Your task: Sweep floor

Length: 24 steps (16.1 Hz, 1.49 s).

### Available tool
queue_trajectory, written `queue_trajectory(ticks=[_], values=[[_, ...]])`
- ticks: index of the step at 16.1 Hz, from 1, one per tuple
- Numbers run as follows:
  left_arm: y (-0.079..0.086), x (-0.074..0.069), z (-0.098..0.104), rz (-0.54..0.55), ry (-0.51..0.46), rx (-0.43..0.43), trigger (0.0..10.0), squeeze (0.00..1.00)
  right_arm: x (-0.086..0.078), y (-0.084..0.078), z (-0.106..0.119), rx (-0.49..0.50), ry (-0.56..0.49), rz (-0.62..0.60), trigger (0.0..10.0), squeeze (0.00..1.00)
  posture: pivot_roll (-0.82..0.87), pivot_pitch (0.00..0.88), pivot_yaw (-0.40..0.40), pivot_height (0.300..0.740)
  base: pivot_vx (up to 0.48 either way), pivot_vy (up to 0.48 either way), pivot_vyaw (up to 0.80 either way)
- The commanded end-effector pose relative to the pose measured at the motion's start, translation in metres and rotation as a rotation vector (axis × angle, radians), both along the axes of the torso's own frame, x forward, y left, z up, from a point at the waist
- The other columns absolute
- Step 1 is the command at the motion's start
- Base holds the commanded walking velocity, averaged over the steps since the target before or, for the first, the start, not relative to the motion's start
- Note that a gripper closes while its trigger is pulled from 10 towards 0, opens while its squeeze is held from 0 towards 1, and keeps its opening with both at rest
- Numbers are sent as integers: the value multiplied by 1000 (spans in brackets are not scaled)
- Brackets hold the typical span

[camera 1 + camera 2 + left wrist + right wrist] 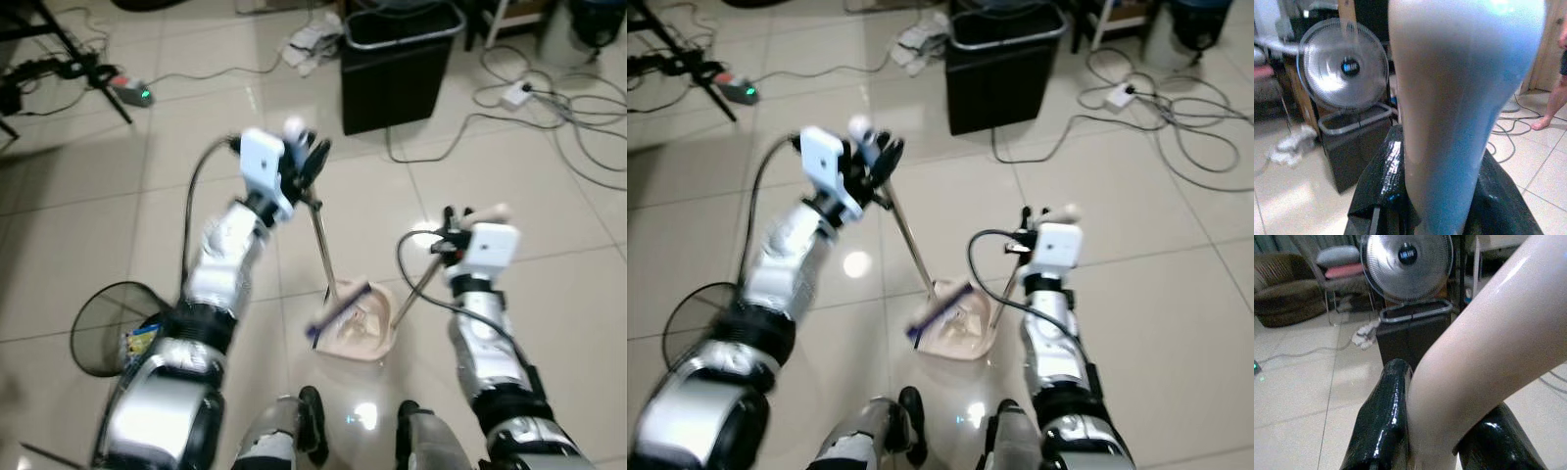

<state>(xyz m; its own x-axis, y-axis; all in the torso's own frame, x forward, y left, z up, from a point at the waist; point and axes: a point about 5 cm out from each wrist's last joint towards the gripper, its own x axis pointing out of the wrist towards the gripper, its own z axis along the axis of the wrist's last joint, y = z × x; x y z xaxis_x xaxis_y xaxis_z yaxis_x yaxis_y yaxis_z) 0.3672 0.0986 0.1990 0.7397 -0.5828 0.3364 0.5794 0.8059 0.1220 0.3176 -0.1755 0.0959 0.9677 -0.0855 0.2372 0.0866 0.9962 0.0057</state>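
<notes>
On the tiled floor (549, 323), the left hand (306, 162) is clamping the broom (338, 311) handle and the right hand (453, 233) the dustpan (361, 328) handle, with brush resting in the pan and crumpled litter (312, 44) lying unswept by the bin (397, 64).

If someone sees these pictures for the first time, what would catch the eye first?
Most striking is the left tool, raised high and shut on the broom handle, whose brush rests in the pale dustpan on the tiles between the robot's feet. The right tool grips the dustpan handle beside it. Behind them stands a black bin among loose cables.
</notes>
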Motion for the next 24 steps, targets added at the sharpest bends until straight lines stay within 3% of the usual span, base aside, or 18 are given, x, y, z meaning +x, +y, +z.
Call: queue_trajectory(ticks=[1, 4, 6, 7, 10, 13, 15, 18, 24], values=[[16, 2, 24, 15, -111, -8, 10000, 0, -6, -2, 2, 12, -10, 9, 10000, 0, 35, 115, 146, 740, 0, 0, 0], [42, 8, 27, 103, -114, 12, 10000, 0, -8, -6, 10, 17, -33, 13, 10000, 0, 29, 92, 140, 740, 0, 0, 0], [63, 10, 17, 211, -95, 107, 10000, 0, -9, -11, 20, 21, -53, 8, 10000, 0, 28, 76, 134, 740, 0, 0, 0], [72, 6, -3, 253, -46, 156, 10000, 0, -8, -12, 37, 5, -69, 35, 10000, 0, 27, 63, 138, 740, 0, 0, 0], [84, -13, -54, 345, 107, 159, 10000, 0, -5, -11, 82, 13, -116, 58, 10000, 0, 7, 47, 149, 740, 0, 0, 0], [100, -32, -90, 446, 251, 73, 10000, 0, 3, -6, 128, 95, -174, 65, 10000, 0, -15, 34, 141, 740, 0, 0, 0], [105, -45, -103, 505, 307, 51, 10000, 0, 9, -1, 148, 146, -161, 99, 10000, 0, -17, 16, 122, 740, 0, 0, 800], [102, -55, -107, 530, 303, 82, 10000, 0, 12, 3, 157, 158, -140, 133, 10000, 0, -12, 16, 107, 740, 0, 0, 800], [89, -67, -92, 516, 246, 61, 10000, 0, 19, 13, 174, 247, -136, 178, 10000, 0, -16, 11, 108, 740, 0, 0, 800]])
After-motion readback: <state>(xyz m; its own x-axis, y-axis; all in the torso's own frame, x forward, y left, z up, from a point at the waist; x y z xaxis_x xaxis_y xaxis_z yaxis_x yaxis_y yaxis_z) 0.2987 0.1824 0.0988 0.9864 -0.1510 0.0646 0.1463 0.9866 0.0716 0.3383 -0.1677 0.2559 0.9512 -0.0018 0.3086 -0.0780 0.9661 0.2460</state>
